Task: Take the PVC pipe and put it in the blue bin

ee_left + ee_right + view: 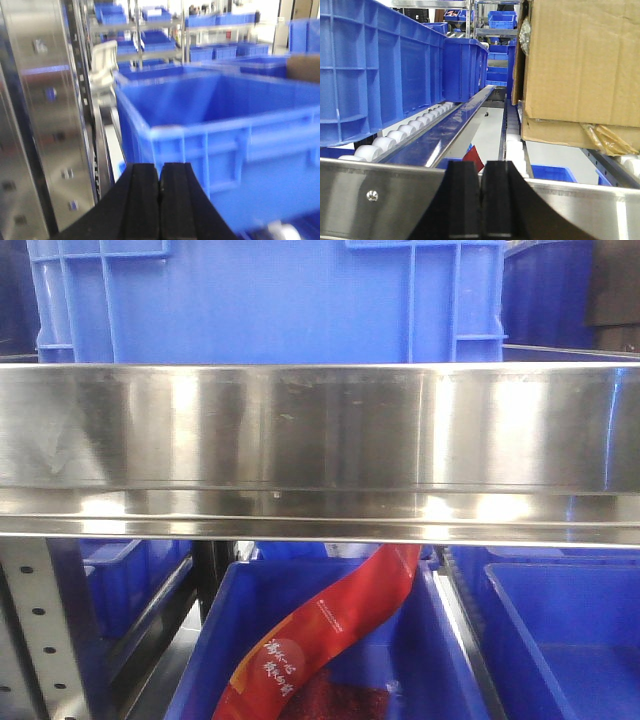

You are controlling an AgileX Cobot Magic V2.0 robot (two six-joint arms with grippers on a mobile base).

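Left gripper [160,172]: seen in the left wrist view at 6 o'clock; the black fingers are pressed together with nothing between them.
Right gripper [481,172]: seen in the right wrist view at 6 o'clock; the black fingers are closed against each other, nothing is held.
Large blue plastic bin [220,135]: shown ahead of the left gripper, towards 1 o'clock, open-topped; its inside is only partly seen.
PVC pipe: not made out in any view; its place cannot be told.
Polished steel shelf rail [320,450]: stretched across the front view from 9 to 3 o'clock, with a blue crate [270,300] standing above it at 12 o'clock.
Red printed plastic bag [320,640]: lying in a lower blue tub [200,660], at 6 o'clock in the front view.
Brown cardboard box [580,65]: placed at 2 o'clock in the right wrist view, on a roller track.
White rollers [395,137]: lined at 9 o'clock beneath a row of blue crates [380,70].
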